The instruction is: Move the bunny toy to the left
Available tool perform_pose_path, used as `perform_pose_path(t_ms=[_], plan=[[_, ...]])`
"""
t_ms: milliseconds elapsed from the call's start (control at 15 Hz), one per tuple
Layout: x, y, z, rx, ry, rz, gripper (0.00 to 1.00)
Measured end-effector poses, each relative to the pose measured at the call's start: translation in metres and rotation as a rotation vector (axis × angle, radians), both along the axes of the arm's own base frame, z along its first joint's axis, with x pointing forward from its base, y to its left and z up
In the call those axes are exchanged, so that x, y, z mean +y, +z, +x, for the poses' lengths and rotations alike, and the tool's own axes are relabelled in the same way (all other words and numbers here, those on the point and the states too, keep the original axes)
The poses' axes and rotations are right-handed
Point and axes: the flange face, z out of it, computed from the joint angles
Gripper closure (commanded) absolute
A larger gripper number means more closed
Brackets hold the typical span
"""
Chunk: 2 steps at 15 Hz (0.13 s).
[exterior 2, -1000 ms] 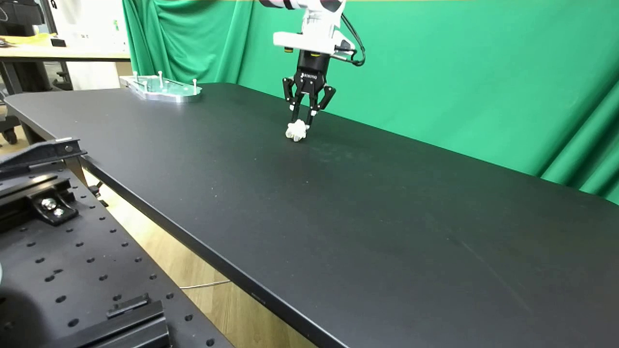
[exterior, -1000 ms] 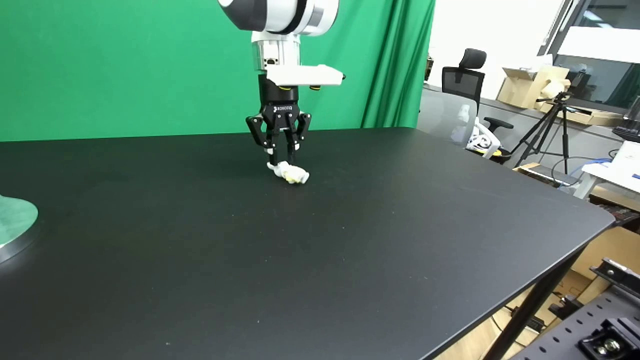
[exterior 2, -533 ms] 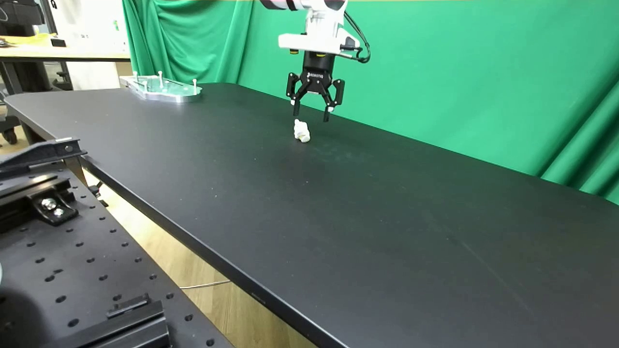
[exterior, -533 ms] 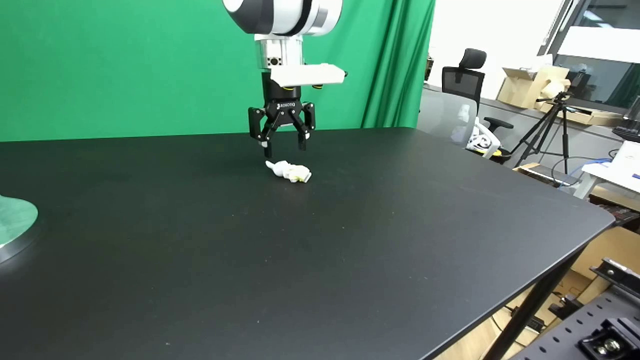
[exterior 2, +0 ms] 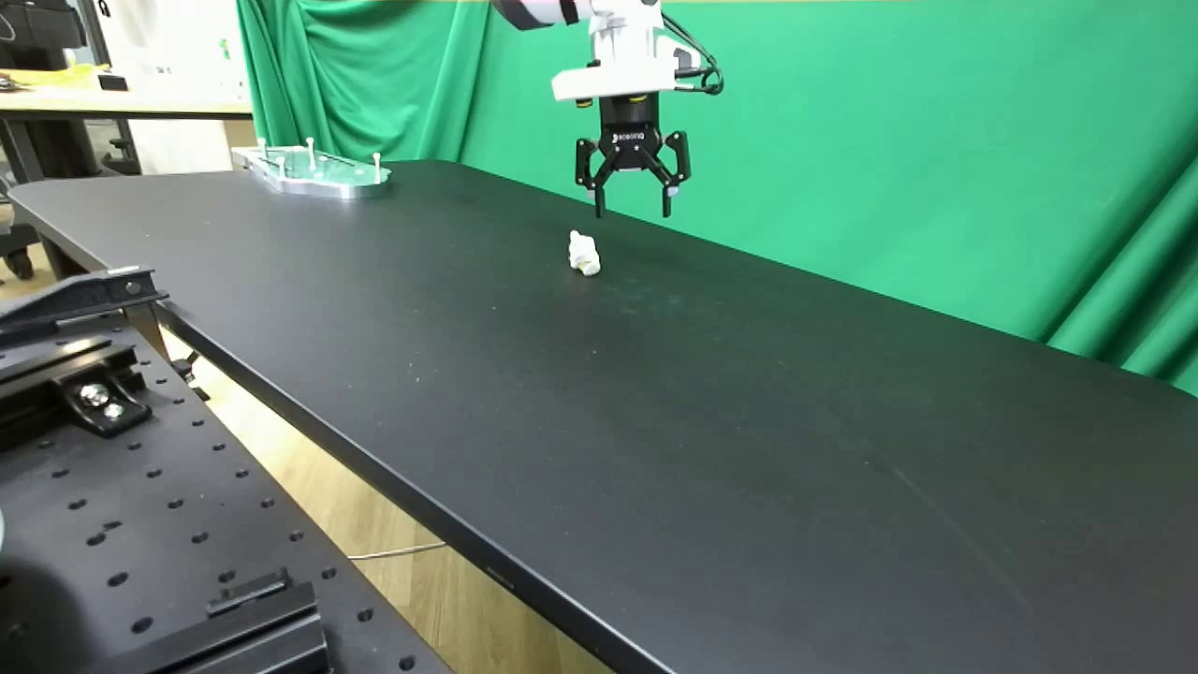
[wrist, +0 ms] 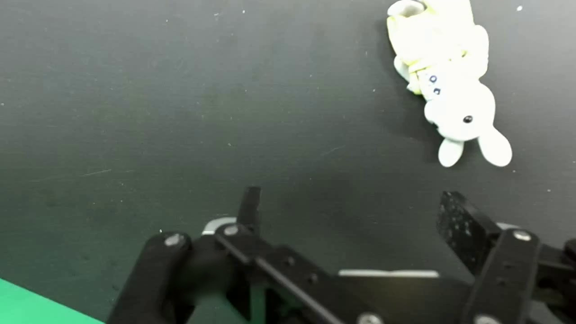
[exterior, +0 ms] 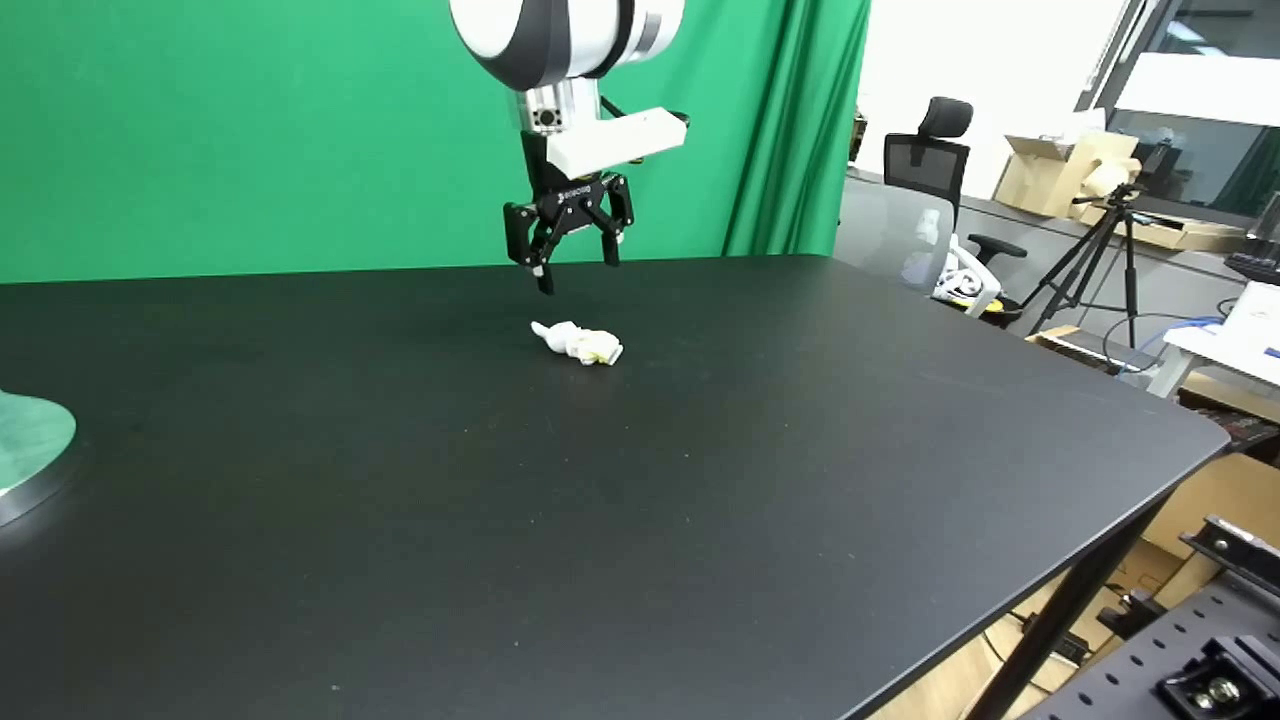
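Note:
Lying on its side on the black tabletop (exterior: 620, 520), the bunny toy (exterior: 580, 343) is small and cream-white with yellow patches. An exterior view shows this toy (exterior 2: 584, 254) below and slightly to one side of my raised gripper (exterior 2: 633, 213). My gripper (exterior: 579, 272) is tilted, its fingers spread apart and clear of the toy. In the wrist view the bunny (wrist: 456, 67) is at the upper right, ears pointing down the picture. There my open gripper (wrist: 351, 192) has only bare tabletop between its fingertips.
A pale green disc (exterior: 30, 440) stands at the table's side in an exterior view. A clear greenish plate with upright pegs (exterior 2: 318, 175) sits at the far end. Green curtain (exterior 2: 889, 150) hangs close behind the arm. A perforated black board (exterior 2: 187, 524) lies beyond the table edge.
The fingers were close together at the toy one second ago, then spread apart. My gripper has risen away and tilted. The toy settled slightly and stays on the table.

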Motion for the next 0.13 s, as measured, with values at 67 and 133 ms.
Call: perform_pose_path(t_ms=[67,133], plan=[[0.0008,0.0002,-0.0001,-0.002,-0.001,-0.003,0.0],[0.0017,0.0002,-0.0003,-0.002,-0.001,-0.004,0.0]])
